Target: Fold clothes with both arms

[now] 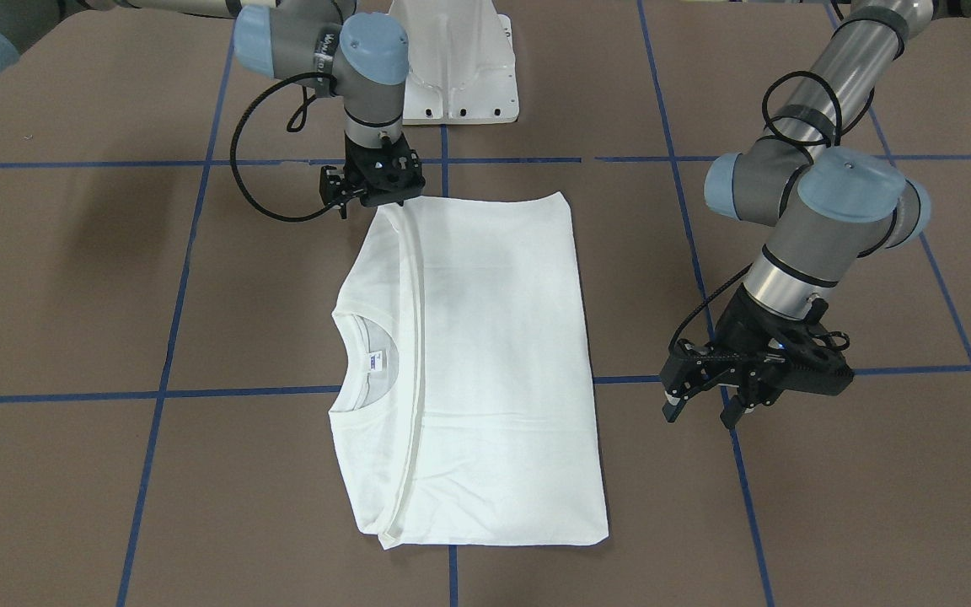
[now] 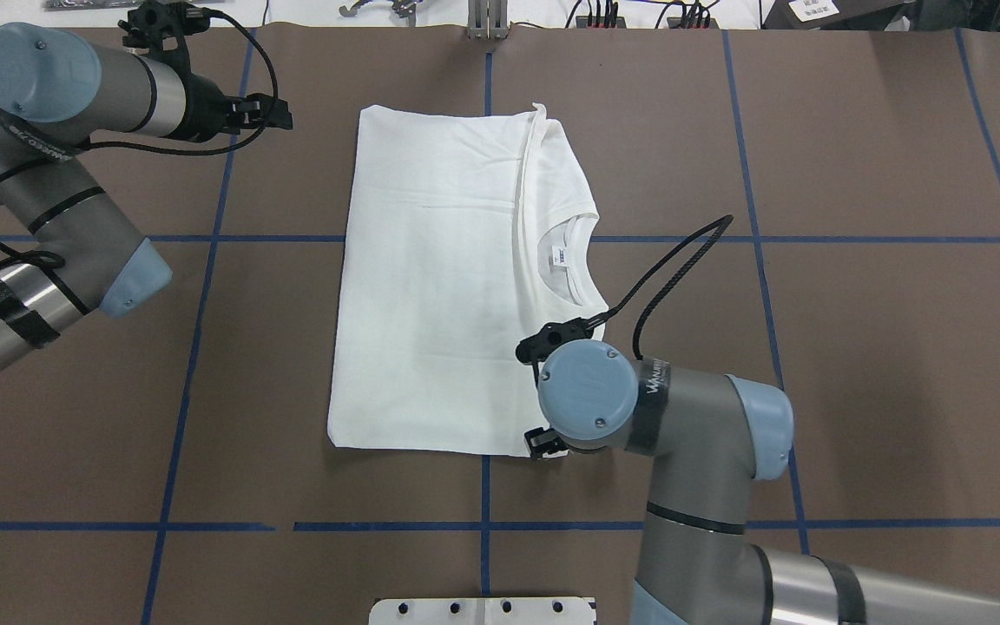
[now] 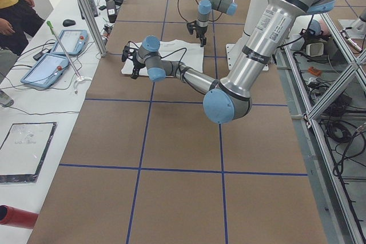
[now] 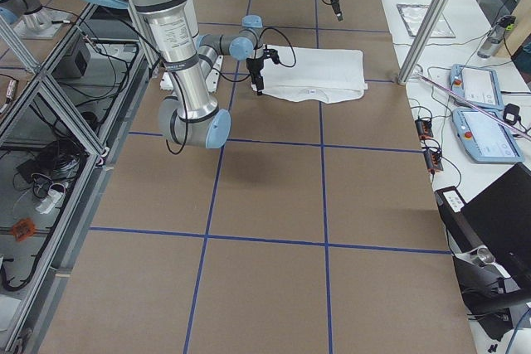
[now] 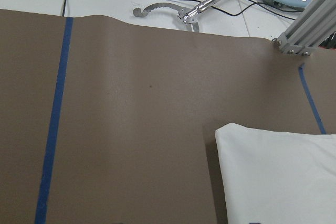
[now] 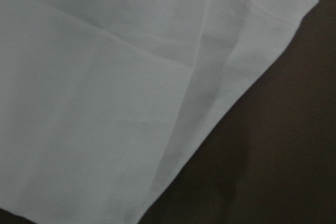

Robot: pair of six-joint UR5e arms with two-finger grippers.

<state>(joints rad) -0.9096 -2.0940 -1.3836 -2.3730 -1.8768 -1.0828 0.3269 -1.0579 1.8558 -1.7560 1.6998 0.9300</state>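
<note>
The clothes are one white shirt (image 1: 485,354), folded into a rectangle and lying flat on the brown table, with its ribbed collar and small label (image 1: 374,362) facing up. My left gripper (image 1: 702,410) hovers beside the shirt's folded side edge, apart from it, fingers spread and nothing between them. It also shows in the overhead view as the left gripper (image 2: 267,113), off the shirt's far corner. My right gripper (image 1: 378,192) points down at the shirt's corner nearest the robot base. Its fingertips are hidden under the wrist. The right wrist view shows blurred shirt (image 6: 131,98) close up and the dark table beside it.
A white pedestal base (image 1: 456,72) stands at the table's robot side. Blue tape lines (image 2: 483,525) cross the brown table cover. Tablets (image 3: 54,55), cables and a metal post (image 4: 431,14) sit along the side bench, where a person (image 3: 11,4) stands.
</note>
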